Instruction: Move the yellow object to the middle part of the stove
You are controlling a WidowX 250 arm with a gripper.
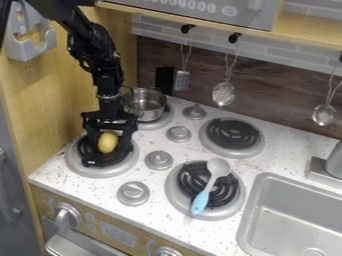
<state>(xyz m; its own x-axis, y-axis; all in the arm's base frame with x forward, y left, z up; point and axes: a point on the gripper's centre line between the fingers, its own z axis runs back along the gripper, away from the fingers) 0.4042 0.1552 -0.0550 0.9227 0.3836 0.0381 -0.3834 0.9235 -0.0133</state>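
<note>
My gripper (107, 142) hangs down over the front left burner (125, 166), at the left of the stove. Between its two fingers is the yellow object (107, 142), oval and potato-like, which it appears to hold just above or against the black coil; the exact contact below is hidden. The middle part of the stove (145, 134), a white speckled surface with grey knobs, lies to the right of the gripper.
A metal pot (145, 105) stands on the back left burner, close behind the gripper. A spoon with a blue handle (201, 201) lies across the front right burner. The sink (294, 210) is at the right; utensils hang behind.
</note>
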